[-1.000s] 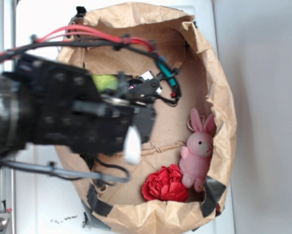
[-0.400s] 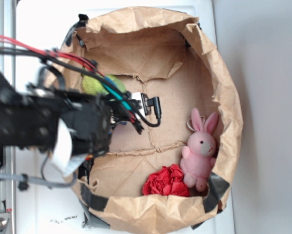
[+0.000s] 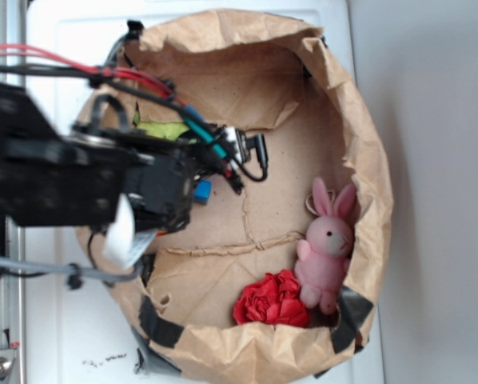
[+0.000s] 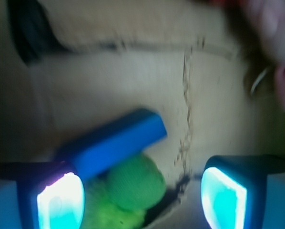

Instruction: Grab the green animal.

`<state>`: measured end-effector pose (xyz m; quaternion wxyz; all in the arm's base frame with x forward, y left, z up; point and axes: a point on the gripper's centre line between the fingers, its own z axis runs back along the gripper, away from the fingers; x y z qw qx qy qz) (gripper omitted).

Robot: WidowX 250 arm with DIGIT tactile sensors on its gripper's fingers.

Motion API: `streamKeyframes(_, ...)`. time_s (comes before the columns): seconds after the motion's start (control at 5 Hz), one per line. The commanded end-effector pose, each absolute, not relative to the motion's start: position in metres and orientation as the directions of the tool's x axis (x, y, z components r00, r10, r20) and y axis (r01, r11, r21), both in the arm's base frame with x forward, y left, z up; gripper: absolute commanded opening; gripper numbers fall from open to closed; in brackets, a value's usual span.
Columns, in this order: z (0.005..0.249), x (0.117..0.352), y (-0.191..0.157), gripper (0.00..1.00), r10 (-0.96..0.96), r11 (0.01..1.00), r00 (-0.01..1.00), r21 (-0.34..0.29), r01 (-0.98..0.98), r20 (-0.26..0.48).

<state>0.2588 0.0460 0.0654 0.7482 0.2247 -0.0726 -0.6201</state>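
Green animal [image 4: 128, 193] low in wrist view, fuzzy lime part under darker rounded part, tucked at paper bag's [image 3: 367, 160] left side, mostly hidden under arm in exterior view. Blue block [image 4: 111, 145] lying against it, seemingly overlapping top; blur makes contact uncertain. Gripper [image 4: 142, 198] spread wide, holding nothing, toy nearer left pad. Risk: closing off-centre, pinching block instead, or nudging toy away.

white table [image 3: 71, 48], brown paper bag [image 3: 367, 160]
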Motion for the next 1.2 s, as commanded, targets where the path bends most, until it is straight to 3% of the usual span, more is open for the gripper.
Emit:
streamKeyframes(0.0, 0.05, 0.278, 0.042, 1.0, -0.943, 0.078, 0.224, 0.491, 0.868, -0.246)
streamKeyframes(0.4, 0.027, 0.265, 0.034, 1.0, -0.947, -0.024, 0.141, 0.502, 0.865, -0.289)
streamKeyframes(0.6, 0.028, 0.252, 0.03, 1.0, -0.952, -0.052, 0.107, 0.497, 0.866, -0.286)
streamKeyframes(0.8, 0.024, 0.232, 0.017, 1.0, -0.945, -0.061, 0.104, 0.48, 0.875, -0.309)
streamKeyframes(1.0, 0.016, 0.234, 0.014, 1.0, -0.933, -0.056, 0.121, 0.47, 0.881, -0.338)
